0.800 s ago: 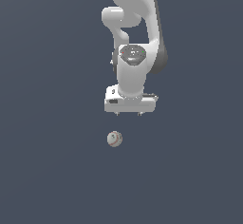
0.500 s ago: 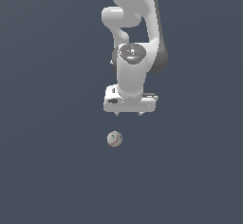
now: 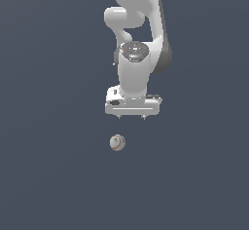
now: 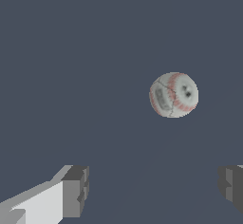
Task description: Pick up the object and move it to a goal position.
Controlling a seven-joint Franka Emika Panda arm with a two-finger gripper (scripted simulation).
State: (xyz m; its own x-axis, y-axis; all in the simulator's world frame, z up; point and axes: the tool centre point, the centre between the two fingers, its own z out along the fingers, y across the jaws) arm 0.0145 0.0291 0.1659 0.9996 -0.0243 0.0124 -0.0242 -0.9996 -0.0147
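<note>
Above baseball [image 3: 117, 142] we are hovering gripper [image 3: 131, 117], fingers [image 4: 75, 191] spread, empty; approach step, next needing centering then descending.

Honestly tons of room here. The ball [image 3: 117, 142] sits alone on the flat dark floor [image 3: 53, 175], nothing beside it on any side. The gripper [image 3: 131, 116] hangs above with fingers [image 4: 75, 191] spread wider than the ball [image 4: 173, 95], and only bare floor [image 4: 71, 66] lies between them.
</note>
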